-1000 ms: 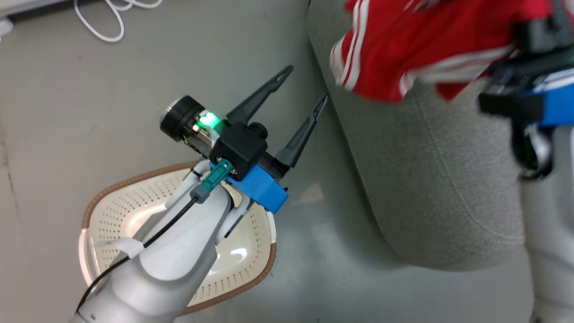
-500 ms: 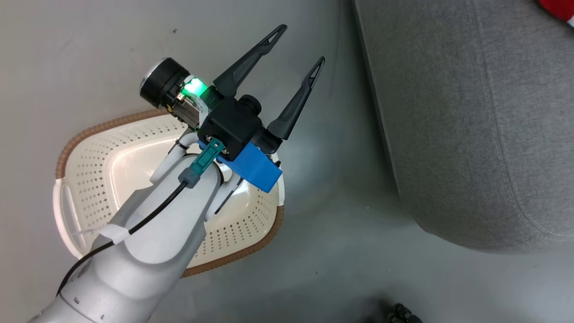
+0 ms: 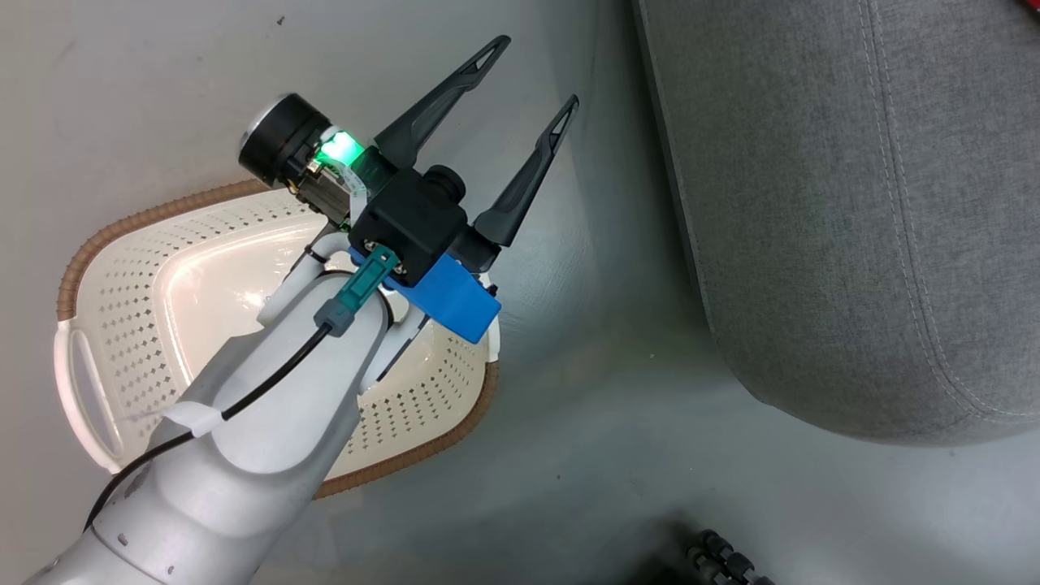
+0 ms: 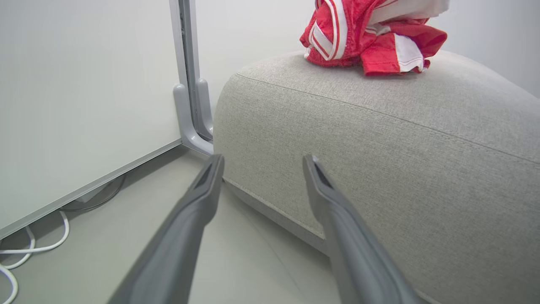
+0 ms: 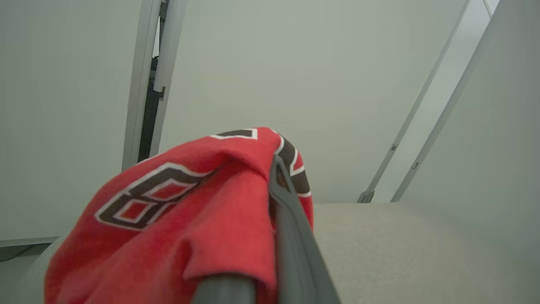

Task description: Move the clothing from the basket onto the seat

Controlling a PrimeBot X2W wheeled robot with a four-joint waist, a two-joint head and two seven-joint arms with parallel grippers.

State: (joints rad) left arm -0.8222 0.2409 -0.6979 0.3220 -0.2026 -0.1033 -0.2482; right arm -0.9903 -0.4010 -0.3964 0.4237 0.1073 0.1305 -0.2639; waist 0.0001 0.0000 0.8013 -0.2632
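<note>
My left gripper [image 3: 536, 70] is open and holds nothing; it hangs over the floor between the basket [image 3: 114, 244] and the seat [image 3: 853, 211]. The cream basket with its brown rim lies under my left forearm, and its visible bottom is bare. In the left wrist view, red clothing with white stripes [image 4: 337, 33] lies bunched on top of the grey seat [image 4: 379, 160], beyond my left gripper [image 4: 262, 160]. In the right wrist view, the red jersey with black-and-white letters [image 5: 177, 211] drapes over my right gripper [image 5: 257, 185], which is shut on it above the seat [image 5: 400, 245].
White cables [image 4: 25, 249] lie on the floor by a pale wall panel with a grey post [image 4: 190, 105] next to the seat's corner. A dark ribbed object [image 3: 723, 561] shows at the head view's bottom edge. Grey floor lies between basket and seat.
The head camera has swung, so the red clothing and my right gripper have left its picture. My left gripper stays open above the floor between the basket and the seat.
</note>
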